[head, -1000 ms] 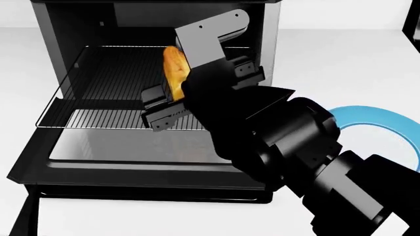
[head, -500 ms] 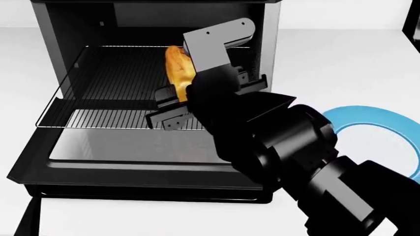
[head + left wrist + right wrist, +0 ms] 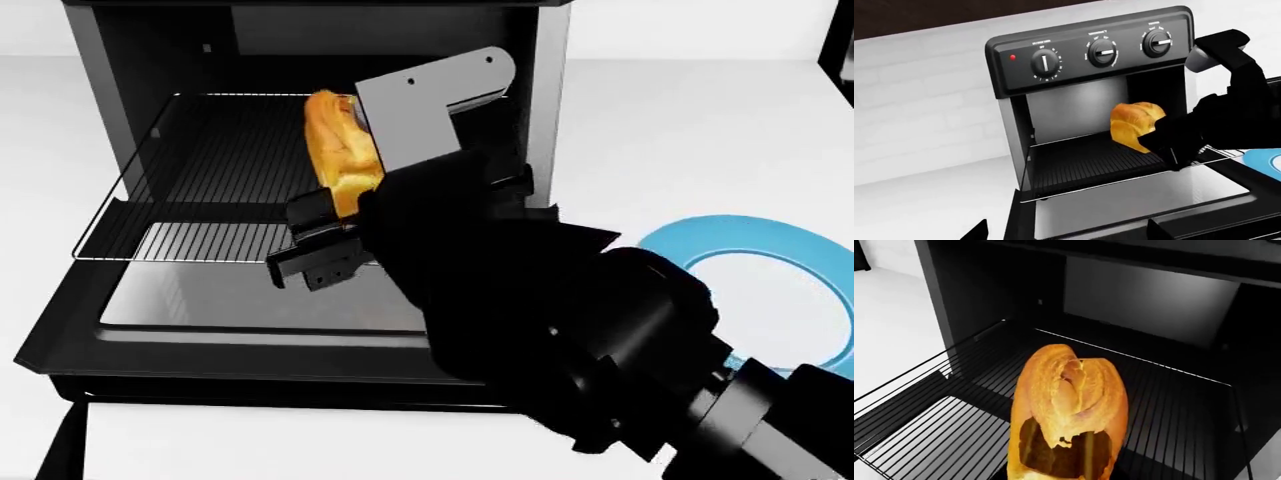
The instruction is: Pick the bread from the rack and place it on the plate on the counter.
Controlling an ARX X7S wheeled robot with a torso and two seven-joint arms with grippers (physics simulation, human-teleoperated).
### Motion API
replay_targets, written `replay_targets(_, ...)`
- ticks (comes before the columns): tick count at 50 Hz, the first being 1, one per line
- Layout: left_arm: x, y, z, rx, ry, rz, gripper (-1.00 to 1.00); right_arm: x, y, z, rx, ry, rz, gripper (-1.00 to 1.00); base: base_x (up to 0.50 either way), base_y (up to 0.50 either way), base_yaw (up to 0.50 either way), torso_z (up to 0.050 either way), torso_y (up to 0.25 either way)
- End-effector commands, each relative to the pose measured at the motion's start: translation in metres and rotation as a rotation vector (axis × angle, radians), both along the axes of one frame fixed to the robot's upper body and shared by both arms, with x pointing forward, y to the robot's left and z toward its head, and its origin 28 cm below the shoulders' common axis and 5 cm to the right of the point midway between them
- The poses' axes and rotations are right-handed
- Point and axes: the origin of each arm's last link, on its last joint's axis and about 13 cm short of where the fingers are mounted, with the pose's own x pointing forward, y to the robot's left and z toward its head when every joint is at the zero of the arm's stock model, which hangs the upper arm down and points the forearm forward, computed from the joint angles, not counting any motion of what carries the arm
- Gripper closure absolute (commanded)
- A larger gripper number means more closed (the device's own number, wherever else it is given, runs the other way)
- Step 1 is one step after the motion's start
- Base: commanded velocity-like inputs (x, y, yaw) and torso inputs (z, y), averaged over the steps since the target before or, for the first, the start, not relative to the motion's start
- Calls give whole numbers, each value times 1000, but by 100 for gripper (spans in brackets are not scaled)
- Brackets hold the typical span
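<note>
The bread (image 3: pixel 334 150) is clamped in the right end effector (image 3: pixel 350 205) and held clear above the rack (image 3: pixel 200 180); the lift step is judged under way. Next, withdrawal from the oven and carriage rightward to the plate (image 3: pixel 767 245) on the desk (image 3: pixel 694 150) is called for.

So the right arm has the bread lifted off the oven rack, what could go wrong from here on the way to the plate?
The right gripper holds the bread by its lower end only, so the tilted loaf could slip or pivot during the swing. The bread is still inside the oven opening above the rack, so a careless pull-out might clip the oven's side wall or the open door. The plate is partly hidden behind the arm in the head view, making the drop harder to judge.
</note>
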Motion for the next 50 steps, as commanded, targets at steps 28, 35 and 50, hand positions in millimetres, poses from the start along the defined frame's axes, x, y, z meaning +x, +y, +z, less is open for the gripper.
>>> replay_targets(28,-1,-4,2,-1,-4,-11,-100,-108,-61,51,-35,-260,-99,100,0,0,0,0,0)
replay_targets(35,-1,-3,1,-2,-5,-14,-100,-115,-83,64,-61,-274,-198,100,0,0,0,0,0)
replay_targets(50,-4,-2,-1,-10,-7,-9,-100,-125,-118,83,-114,-245,-402,100,0,0,0,0,0)
